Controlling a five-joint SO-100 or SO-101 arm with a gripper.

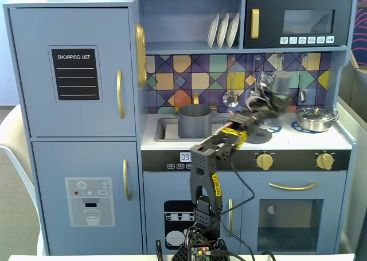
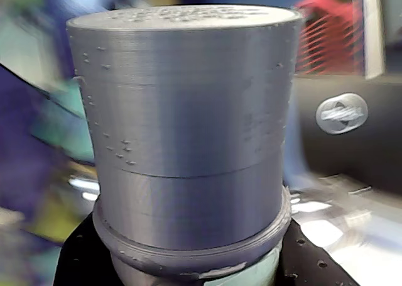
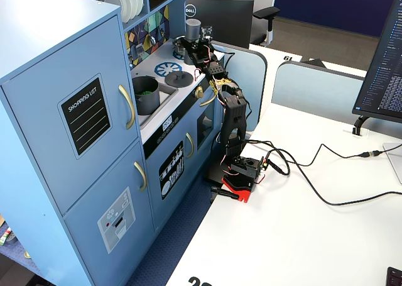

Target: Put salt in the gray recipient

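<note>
My gripper [image 1: 268, 100] is shut on the salt [image 1: 279, 83], a slim gray shaker, and holds it up in the air over the stove top, to the right of the sink. In the wrist view the salt's gray cap [image 2: 188, 141] fills the frame, with the black jaws tight on both sides of it at the bottom. The gray recipient [image 1: 195, 120], a matte pot with side handles, stands in the sink to the left of the gripper. From the side, the salt [image 3: 193, 29] sits high above the stove and the pot [image 3: 146, 94] lies nearer the camera.
A flat gray lid [image 1: 259, 136] lies on the stove under the arm. A shiny silver pan [image 1: 314, 119] sits on the right burner. Utensils [image 1: 230, 94] hang on the tiled back wall. A shelf with plates [image 1: 223, 30] and a microwave [image 1: 298, 23] overhang the counter.
</note>
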